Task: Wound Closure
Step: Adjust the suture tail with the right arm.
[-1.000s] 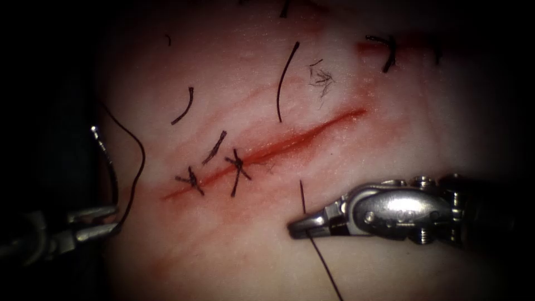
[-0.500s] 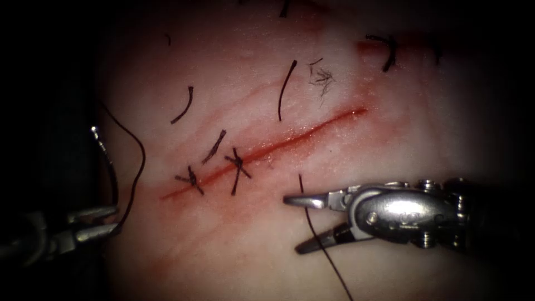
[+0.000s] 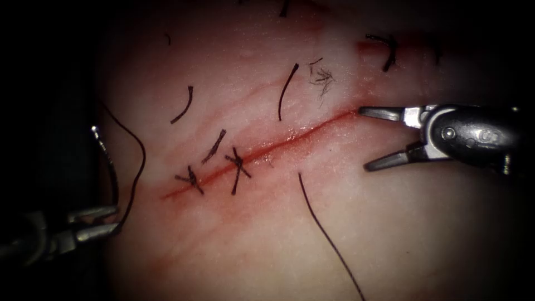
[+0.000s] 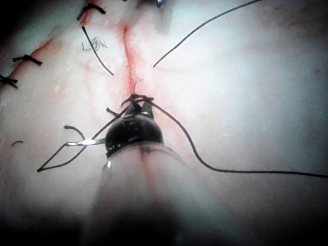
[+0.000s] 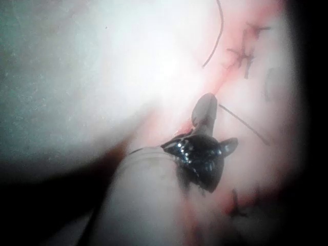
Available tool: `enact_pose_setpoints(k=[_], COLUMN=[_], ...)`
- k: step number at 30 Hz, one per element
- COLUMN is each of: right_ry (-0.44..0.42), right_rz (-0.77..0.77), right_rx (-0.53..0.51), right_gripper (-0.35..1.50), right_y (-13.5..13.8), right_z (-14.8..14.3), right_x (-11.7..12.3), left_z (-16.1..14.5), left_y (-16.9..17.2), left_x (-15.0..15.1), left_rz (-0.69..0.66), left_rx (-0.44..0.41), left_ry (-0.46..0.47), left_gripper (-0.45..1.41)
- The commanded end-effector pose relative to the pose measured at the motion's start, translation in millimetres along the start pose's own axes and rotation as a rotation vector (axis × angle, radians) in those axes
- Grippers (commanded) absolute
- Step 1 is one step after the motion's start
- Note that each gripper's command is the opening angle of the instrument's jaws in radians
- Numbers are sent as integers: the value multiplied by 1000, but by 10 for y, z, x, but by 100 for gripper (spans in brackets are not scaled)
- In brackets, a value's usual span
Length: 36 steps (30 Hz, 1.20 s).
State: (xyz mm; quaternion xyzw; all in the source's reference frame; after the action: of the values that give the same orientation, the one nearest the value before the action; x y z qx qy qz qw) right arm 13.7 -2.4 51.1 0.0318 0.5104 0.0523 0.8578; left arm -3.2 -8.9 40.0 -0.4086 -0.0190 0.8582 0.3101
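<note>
The cut [image 3: 290,138] runs slantwise across the tissue [image 3: 234,251], with two dark stitches [image 3: 238,167] near its lower left end. My left tool [image 3: 108,221] waits off the tissue's left edge, jaws shut on the needle [image 3: 107,161] far from its thread end. The needle curves upward, outside the tissue. Its thread [image 3: 142,159] loops from the jaws up and round. My right tool [image 3: 363,139] hovers at the cut's upper right end, jaws wide open and holding nothing. A loose thread end [image 3: 323,228] lies right of the cut. The left tool's head [image 4: 134,132] and the right tool's jaw [image 5: 205,114] show close up.
Several cut ends of thread [image 3: 287,92] lie scattered left of the cut, along with a frayed tuft [image 3: 322,78]. Another stitch [image 3: 387,51] crosses a second red cut at the upper right. Red fluid stains the tissue along the cut.
My right tool was shut on the thread below the cut. It opened, let the thread drop onto the tissue, and moved up and right to the cut's end. The left tool stayed still.
</note>
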Motion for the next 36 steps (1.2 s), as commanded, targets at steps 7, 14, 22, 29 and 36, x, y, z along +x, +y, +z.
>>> enact_pose_setpoints(k=[7, 14, 22, 29, 36], right_ry=[102, 174, 225, 233, 256], right_rz=[502, 660, 674, 679, 691], right_rx=[-103, -109, -68, -73, -86], right_gripper=[96, 99, 101, 101, -35], right_y=[19, 11, 11, 17, 32], right_z=[45, 69, 92, 112, 124], right_x=[-14, -30, -23, -15, -14], left_z=[9, 9, 11, 10, 10], left_y=[0, 0, 1, 1, 1], left_x=[1, 2, 2, 3, 3], left_rz=[0, 0, 0, 0, -1], left_rx=[3, 3, 2, 1, 1], left_ry=[2, 2, 2, 2, 2], left_gripper=[-35, -35, -35, -35, -35])
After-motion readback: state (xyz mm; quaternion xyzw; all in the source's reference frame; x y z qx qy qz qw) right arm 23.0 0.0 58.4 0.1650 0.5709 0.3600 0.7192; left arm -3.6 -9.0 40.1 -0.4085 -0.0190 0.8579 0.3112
